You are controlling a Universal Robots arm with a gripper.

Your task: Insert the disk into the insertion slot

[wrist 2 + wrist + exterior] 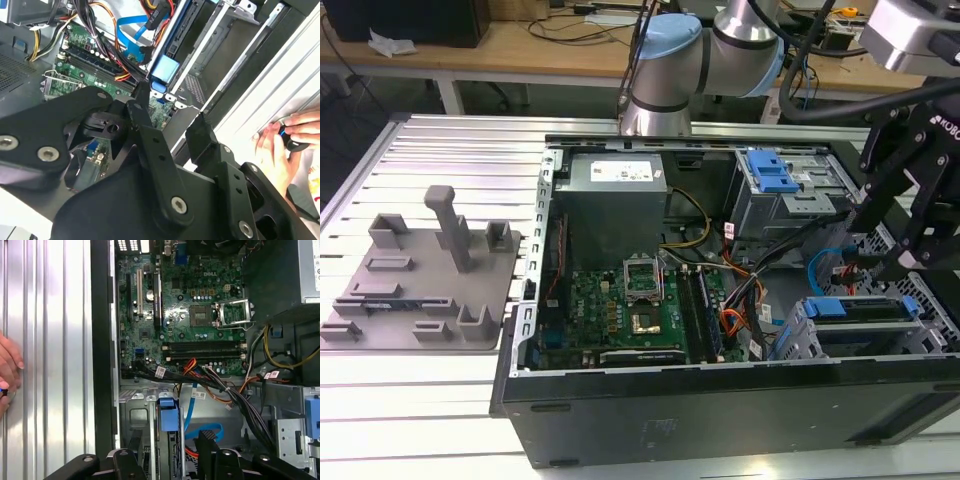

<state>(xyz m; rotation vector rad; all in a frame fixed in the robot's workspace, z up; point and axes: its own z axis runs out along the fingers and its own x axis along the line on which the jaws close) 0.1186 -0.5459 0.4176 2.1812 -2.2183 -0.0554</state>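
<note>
The disk, silver in its bright blue carrier, stands on edge inside the insertion slot, the grey cage at the case's front corner on the exterior view's right. Its blue end tab faces the motherboard in both wrist views and also shows as the blue tab. My gripper hangs just above that end, open. Its black fingers stand on either side of the tab, with nothing between them, in the first wrist view and the second. I cannot tell whether they touch the carrier.
A taller silver cage with a blue clip stands behind. Cable bundles run beside the slot, over the motherboard. A person's hand rests on the ribbed metal table outside the case. A grey fixture plate lies on the exterior view's left.
</note>
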